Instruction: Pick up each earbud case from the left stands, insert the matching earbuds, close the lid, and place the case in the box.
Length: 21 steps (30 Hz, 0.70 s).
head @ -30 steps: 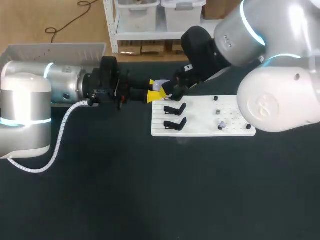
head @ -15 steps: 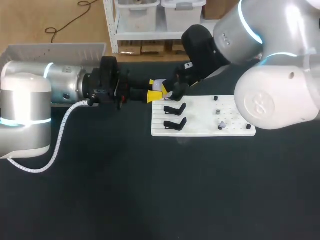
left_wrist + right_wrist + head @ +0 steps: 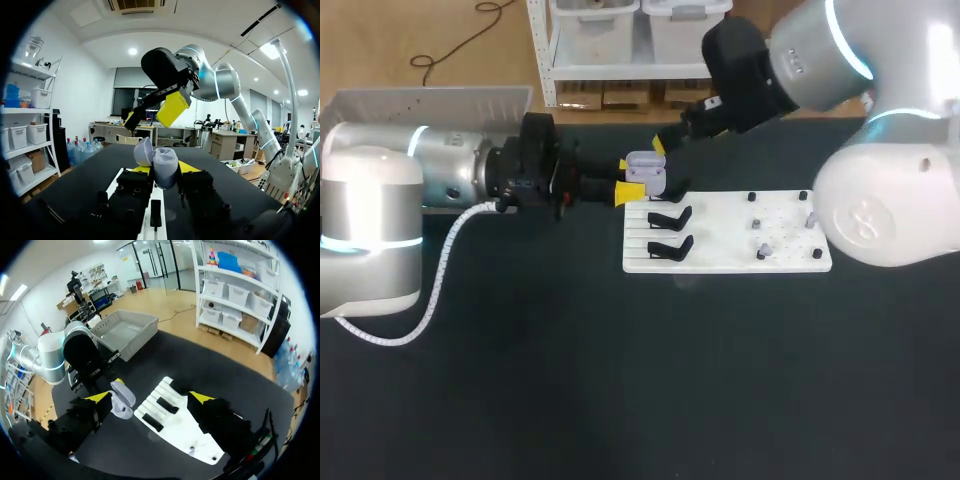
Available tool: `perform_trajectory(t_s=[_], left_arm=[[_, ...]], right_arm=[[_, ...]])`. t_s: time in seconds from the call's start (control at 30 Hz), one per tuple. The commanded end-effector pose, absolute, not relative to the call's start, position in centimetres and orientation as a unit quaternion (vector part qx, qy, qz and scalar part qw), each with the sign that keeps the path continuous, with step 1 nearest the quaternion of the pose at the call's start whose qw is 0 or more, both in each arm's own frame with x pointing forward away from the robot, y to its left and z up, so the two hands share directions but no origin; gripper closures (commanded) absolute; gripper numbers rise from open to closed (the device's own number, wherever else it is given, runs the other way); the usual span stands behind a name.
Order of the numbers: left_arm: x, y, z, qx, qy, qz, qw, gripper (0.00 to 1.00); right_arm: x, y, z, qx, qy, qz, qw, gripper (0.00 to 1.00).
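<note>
While the open-lidded earbud case (image 3: 646, 170) is clamped in the left gripper (image 3: 628, 180), the right gripper (image 3: 150, 399) is spread wide nearby.

- Left tool (image 3: 626, 179) in from the left, lying level above the counter (image 3: 620, 380), yellow tips clamped on either side of the lavender earbud case (image 3: 646, 172); lid looks open.
- Case held at the far left corner of the white board (image 3: 725, 262), just beyond the black stands (image 3: 670, 217) on the board's left part.
- Right tool (image 3: 662, 147) in from upper right, just past the case and apart from it; both yellow tips visible.
- Small pieces (image 3: 757, 224) scattered on the board's right half; too small to identify.
- Grey box (image 3: 430, 100) at the counter's far left, behind the left arm.
</note>
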<state>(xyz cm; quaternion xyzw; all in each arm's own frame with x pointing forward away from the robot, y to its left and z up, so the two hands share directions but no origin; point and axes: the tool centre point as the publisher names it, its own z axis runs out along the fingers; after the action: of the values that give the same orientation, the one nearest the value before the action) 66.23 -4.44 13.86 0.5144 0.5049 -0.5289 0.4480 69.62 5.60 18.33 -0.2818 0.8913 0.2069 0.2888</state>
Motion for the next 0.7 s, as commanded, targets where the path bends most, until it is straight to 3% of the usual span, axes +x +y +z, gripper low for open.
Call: perform_trajectory(t_s=[0.03, 0.7], left_arm=[[66.1, -4.4, 13.8, 0.513, 0.505, -0.528, 0.45, 1.0], [65.7, -4.7, 14.3, 0.548, 0.471, -0.506, 0.471, 1.0]], right_arm=[[68.0, 3.2, 19.9, -0.277, 0.897, 0.156, 0.307, 0.0], [68.9, -7.1, 15.7, -0.272, 0.938, 0.029, 0.213, 0.0]])
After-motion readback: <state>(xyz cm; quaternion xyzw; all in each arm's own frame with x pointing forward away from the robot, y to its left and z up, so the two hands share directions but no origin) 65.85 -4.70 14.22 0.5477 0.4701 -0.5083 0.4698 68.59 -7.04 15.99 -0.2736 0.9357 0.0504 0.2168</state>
